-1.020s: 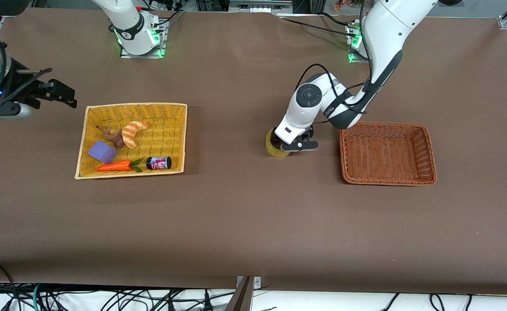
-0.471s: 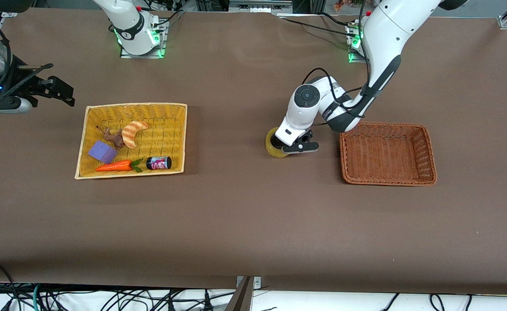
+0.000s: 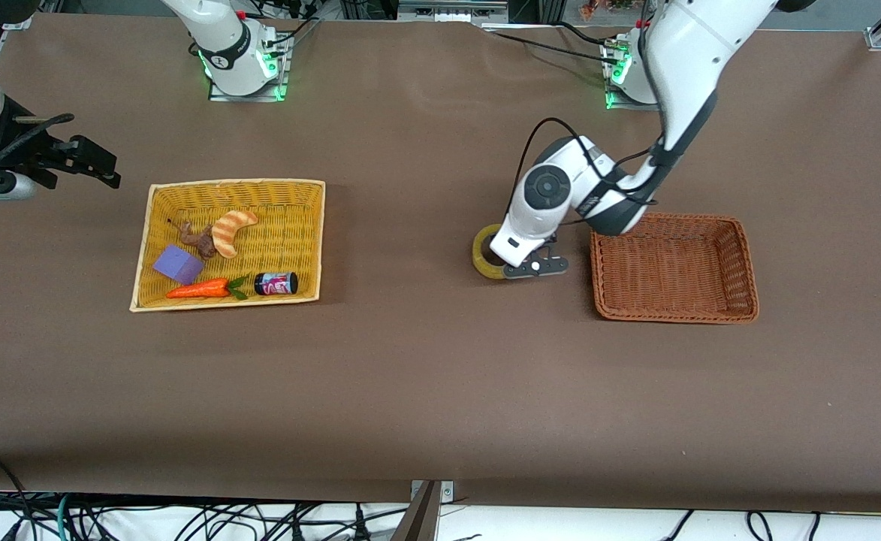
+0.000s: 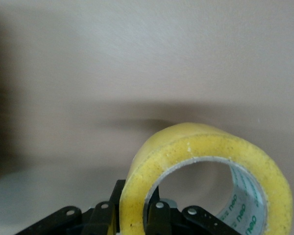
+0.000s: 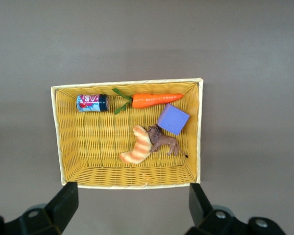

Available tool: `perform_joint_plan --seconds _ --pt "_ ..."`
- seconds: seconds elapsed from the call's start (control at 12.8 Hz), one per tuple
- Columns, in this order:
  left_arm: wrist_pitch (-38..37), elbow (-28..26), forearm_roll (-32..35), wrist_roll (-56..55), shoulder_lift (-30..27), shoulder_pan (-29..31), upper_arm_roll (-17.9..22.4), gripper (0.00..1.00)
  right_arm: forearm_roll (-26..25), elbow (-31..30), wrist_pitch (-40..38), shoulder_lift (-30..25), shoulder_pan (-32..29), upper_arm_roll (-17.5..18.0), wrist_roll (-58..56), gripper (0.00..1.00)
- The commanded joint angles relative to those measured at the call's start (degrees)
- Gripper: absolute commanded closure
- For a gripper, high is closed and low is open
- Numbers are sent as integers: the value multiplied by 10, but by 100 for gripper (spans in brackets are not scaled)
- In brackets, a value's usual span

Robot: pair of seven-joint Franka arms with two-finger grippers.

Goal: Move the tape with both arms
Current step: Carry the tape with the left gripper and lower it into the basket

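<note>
Between the two baskets, on the brown table point(image 3: 425, 391), the tape point(image 3: 485, 255) is now sitting in the left gripper point(image 3: 517, 259), whose fingers point(image 4: 159, 218) are pressing together on the wall of the roll, one inside the hole and one outside. A second ago these fingers were standing apart around the roll; now they are clamped on it. The roll is also showing more of its round hole to the front camera than before, and it is lying a little closer to the brown basket point(image 3: 673, 267), which is just beside the left arm's wrist.

Toward the right arm's end, the yellow basket point(image 3: 228, 242) is keeping its carrot point(image 3: 198, 288), purple block point(image 3: 178, 264), croissant toy point(image 3: 231, 231) and small jar point(image 3: 276, 282) unchanged. The right gripper point(image 3: 83, 161) is waiting with its fingers wide apart, and it is holding almost still, about as high as a second ago.
</note>
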Motion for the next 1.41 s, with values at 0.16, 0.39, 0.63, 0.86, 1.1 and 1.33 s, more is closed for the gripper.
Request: perform_joint_plan --seconds 0.16,0.39,0.63,0.86,1.1,1.33 --pt "-167 33 -72 390 -119 14 173 100 11 16 -14 4 -8 5 -3 0" --pt "-137 -6 -65 494 -120 21 244 100 11 16 -14 4 -7 6 -3 0" --pt "-39 -75 -64 554 -127 35 266 100 11 16 -14 5 -7 4 -4 0" --pt "101 -162 -63 562 -123 44 272 100 11 16 -14 5 -7 4 -4 0" --pt "194 -185 -63 600 -88 54 290 100 11 15 -14 4 -8 3 -5 0" --pt "212 -185 -64 602 -73 59 290 100 11 15 -14 5 -8 3 -5 0"
